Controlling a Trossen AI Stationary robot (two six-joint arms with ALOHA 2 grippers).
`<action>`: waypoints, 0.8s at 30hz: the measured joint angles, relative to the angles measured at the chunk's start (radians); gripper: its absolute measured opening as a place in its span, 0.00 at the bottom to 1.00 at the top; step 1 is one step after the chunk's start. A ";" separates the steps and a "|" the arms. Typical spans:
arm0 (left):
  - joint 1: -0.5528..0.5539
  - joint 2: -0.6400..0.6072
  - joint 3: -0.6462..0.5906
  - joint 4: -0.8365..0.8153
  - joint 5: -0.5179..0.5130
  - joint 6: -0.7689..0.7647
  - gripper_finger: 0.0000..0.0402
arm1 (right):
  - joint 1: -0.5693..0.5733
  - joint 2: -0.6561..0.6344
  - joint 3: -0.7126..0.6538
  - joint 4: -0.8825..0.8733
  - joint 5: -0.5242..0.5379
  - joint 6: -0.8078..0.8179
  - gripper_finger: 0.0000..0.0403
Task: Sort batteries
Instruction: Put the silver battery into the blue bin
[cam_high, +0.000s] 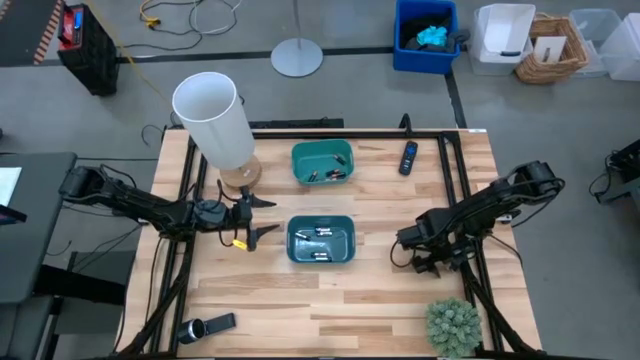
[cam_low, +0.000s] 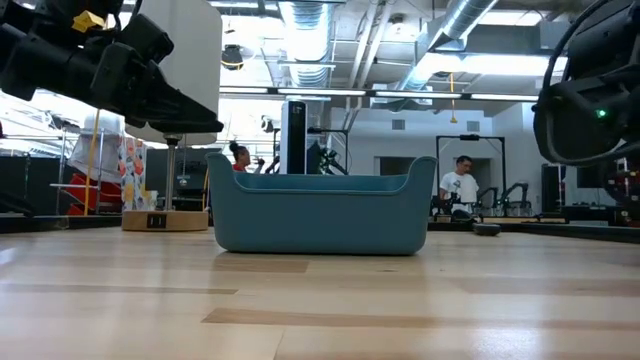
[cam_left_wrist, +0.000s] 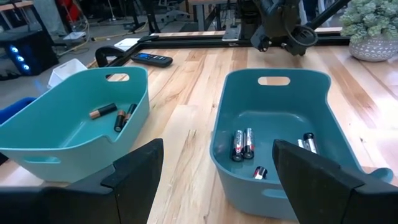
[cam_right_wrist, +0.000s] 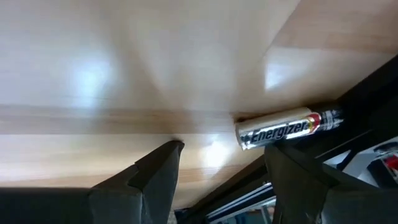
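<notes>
I am reaching for a stray battery (cam_right_wrist: 287, 129) lying at the table's edge near four o'clock, my right gripper (cam_right_wrist: 221, 171) spread and empty just above it, and next I must straddle it squarely while my left gripper (cam_left_wrist: 214, 165) waits unclenched.

I see a white lamp (cam_high: 214, 118) on a wooden base at the table's upper left, a black remote (cam_high: 408, 157) toward the upper right, a potted green plant (cam_high: 453, 326) at the lower right, and a flashlight-like cylinder (cam_high: 205, 328) lower left.
</notes>
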 joint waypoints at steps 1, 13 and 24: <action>0.003 0.000 0.000 0.000 0.000 0.000 0.73 | -0.003 -0.008 0.000 0.000 0.003 0.005 0.63; 0.005 0.000 0.000 -0.002 0.005 -0.001 0.73 | 0.018 -0.106 0.016 0.002 0.050 0.155 0.63; 0.006 0.000 0.000 -0.002 0.005 0.000 0.73 | 0.137 -0.153 0.138 -0.168 0.220 0.083 0.63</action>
